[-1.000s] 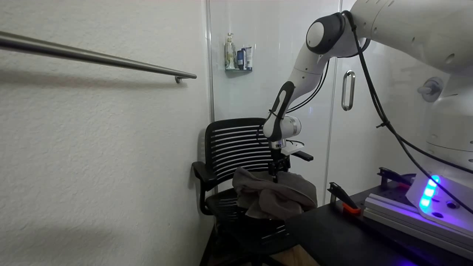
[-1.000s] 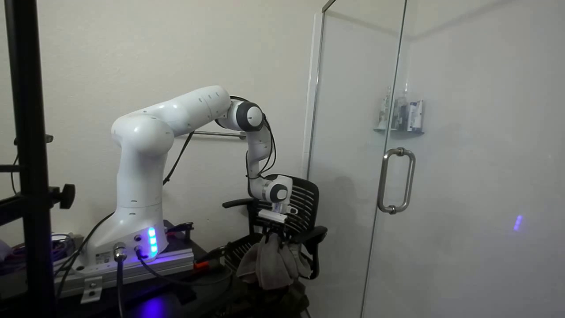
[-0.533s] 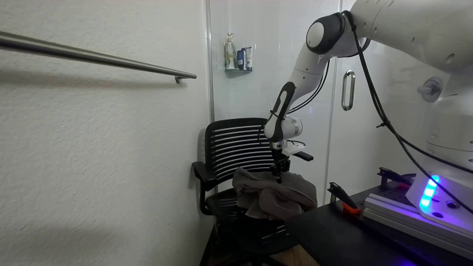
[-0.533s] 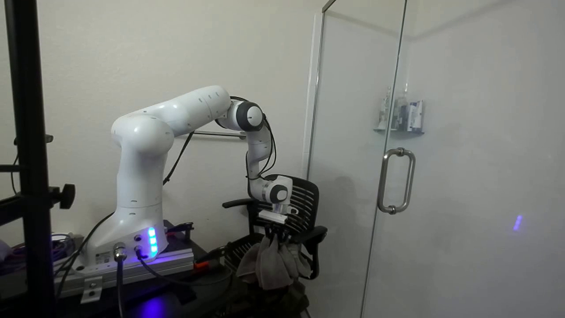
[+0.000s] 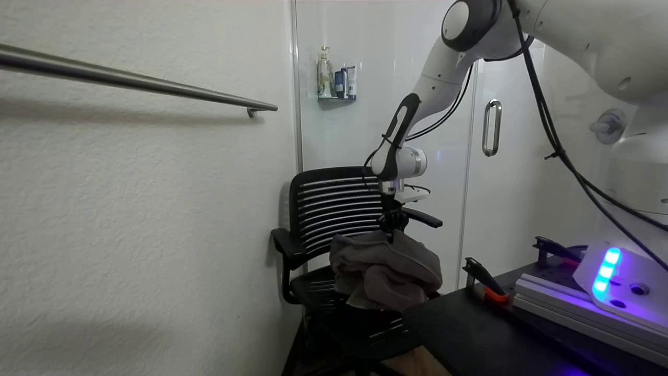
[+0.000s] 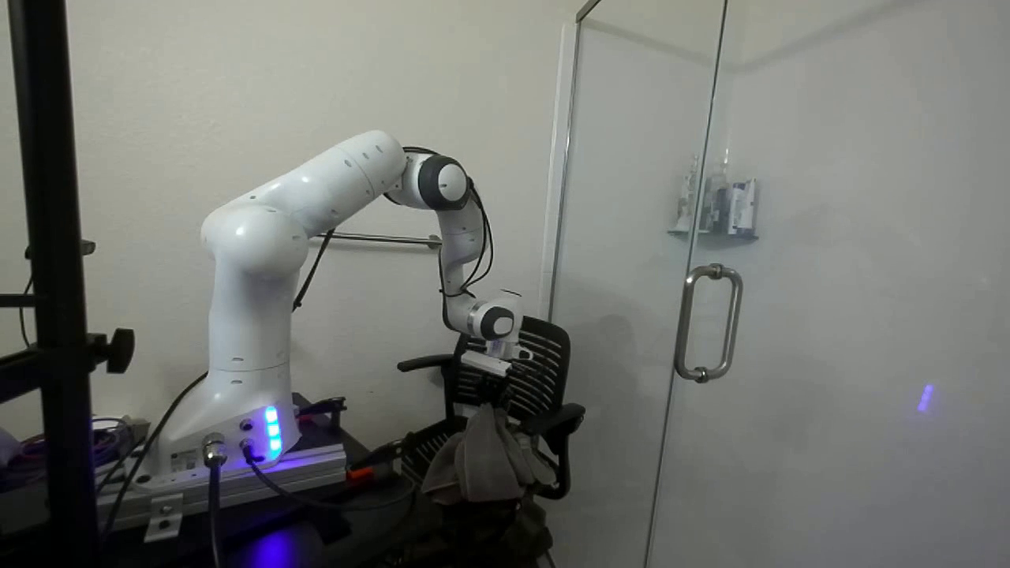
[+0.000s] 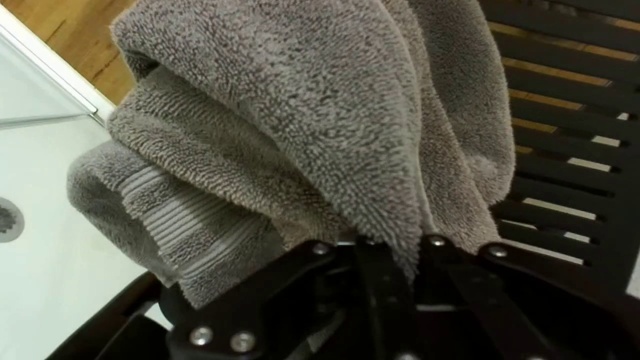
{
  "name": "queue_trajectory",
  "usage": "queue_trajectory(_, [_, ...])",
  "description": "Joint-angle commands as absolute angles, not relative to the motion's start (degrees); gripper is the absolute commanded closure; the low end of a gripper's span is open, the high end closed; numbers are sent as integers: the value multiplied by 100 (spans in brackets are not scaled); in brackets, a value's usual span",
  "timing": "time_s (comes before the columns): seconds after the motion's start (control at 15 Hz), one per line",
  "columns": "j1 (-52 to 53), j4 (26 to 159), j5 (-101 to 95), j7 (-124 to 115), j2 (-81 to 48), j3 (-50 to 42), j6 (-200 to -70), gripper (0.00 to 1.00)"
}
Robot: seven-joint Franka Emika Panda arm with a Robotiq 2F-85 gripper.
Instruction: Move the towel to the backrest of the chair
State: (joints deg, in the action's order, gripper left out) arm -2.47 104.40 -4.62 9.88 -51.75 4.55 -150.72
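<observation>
Shower [image 5: 391, 42], illegible bottle labels [image 5: 340, 83], towel [image 5: 386, 271] in end effector [image 5: 390, 238].

The towel [image 7: 300, 110] is rough matt cloth, the rail [image 5: 135, 81] smooth metal.

The towel [image 7: 310, 110] is grey-brown, mottled with darker flecks in the wrist view and banded in one part with paler stripes; the chair [image 5: 314, 286] is black, its backrest [image 5: 338, 204] ruled in dark slats with pale lines between. The pincer [image 7: 401, 245] is black, dotted with silver screws [image 7: 201, 336], while the arm [image 6: 327, 189] is white with dark grey at its joints and blue lights [image 6: 273, 432] at the base. The worktop [image 5: 469, 334] is black, the wall [image 5: 156, 209] off-white, the rail [image 5: 141, 81] silver-grey, the floor [image 7: 80, 37] golden brown with darker streaks, and a clamp [image 5: 485, 278] black and orange.
</observation>
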Motion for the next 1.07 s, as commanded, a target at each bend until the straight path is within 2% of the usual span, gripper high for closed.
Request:
queue_trajectory(0.0, [-160,10857,-449,1059,-4127,555,-14664,97])
queue_trajectory(0.67, [1525,10547,-2836,-889,-2086,-784,-14520,97])
queue_trajectory(0.87, [1741,10520,-3865,-1845,-1654,-1004,-14616,97])
queue_trajectory(1.0, [1561,10695,-3886,-2009,-1446,-716,-14435,97])
